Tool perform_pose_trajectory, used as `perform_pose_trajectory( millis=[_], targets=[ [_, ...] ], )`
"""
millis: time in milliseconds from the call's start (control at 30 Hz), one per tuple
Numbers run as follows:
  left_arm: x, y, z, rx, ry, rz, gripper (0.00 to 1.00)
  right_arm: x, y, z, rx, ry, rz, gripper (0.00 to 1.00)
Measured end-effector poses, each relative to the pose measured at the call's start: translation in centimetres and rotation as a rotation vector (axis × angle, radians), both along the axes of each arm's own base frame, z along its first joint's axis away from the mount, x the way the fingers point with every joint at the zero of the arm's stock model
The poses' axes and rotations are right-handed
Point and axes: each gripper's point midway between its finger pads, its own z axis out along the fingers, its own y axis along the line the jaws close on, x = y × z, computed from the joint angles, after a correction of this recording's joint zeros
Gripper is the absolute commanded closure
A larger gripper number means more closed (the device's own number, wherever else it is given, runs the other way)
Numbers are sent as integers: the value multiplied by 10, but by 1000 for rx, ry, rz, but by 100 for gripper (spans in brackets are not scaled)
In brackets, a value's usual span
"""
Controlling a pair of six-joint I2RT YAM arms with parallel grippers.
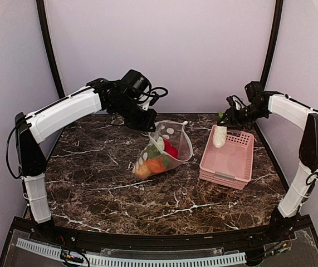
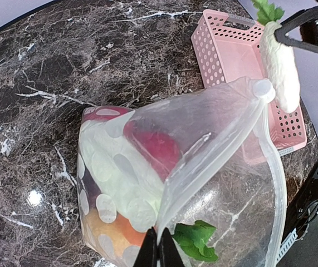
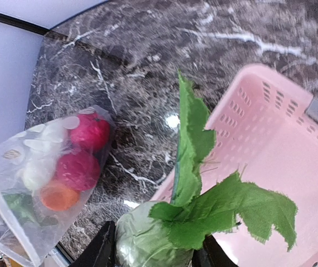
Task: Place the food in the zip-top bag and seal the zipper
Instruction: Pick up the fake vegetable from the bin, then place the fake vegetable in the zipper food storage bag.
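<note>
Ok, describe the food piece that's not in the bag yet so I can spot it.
Find the pink basket at the right of the overhead view. Above its far left corner the right gripper holds a white radish by its leafy top. It is the only food outside the zip-top bag.

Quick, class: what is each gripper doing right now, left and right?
Left gripper: fingers closed on the mouth edge of the zip-top bag.
Right gripper: fingers closed on a white radish, held up by its leafy end.
</note>
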Motion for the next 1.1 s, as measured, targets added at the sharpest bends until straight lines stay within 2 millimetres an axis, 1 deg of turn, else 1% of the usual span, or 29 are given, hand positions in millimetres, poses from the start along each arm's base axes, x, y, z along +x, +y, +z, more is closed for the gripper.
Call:
perform_pose_trajectory(
  millis=[67, 133, 200, 267, 333, 400, 467, 567, 700, 800, 900, 1100],
  targets=[
    [0, -1, -2, -1, 1, -1, 99, 3, 6, 26, 6, -77, 21, 80],
    [1, -2, -3, -8, 0, -4, 99, 3, 17, 52, 10, -153, 52, 79],
    [2, -5, -1, -19, -5, -7, 99, -3, 38, 78, 18, -233, 107, 79],
    [4, -7, 1, -32, -15, -8, 99, -13, 62, 98, 32, -292, 168, 79],
    [5, -9, 2, -41, -25, -8, 99, -23, 88, 114, 53, -341, 229, 79],
    [6, -10, 2, -46, -30, -7, 99, -33, 110, 124, 72, -379, 283, 79],
    [7, -10, 1, -48, -32, -7, 99, -42, 129, 128, 84, -403, 326, 79],
    [8, -11, 1, -54, -34, -4, 99, -52, 150, 133, 93, -440, 368, 79],
    [10, -13, 2, -67, -36, 4, 99, -59, 169, 139, 110, -487, 398, 78],
    [12, -13, 2, -80, -31, 22, 99, -60, 177, 139, 111, -506, 402, 77],
    [15, -12, 2, -92, -26, 40, 99, -58, 181, 136, 98, -511, 391, 76],
    [18, -6, -1, -116, -16, 80, 99, -64, 191, 121, 57, -483, 364, 75]
  ],
)
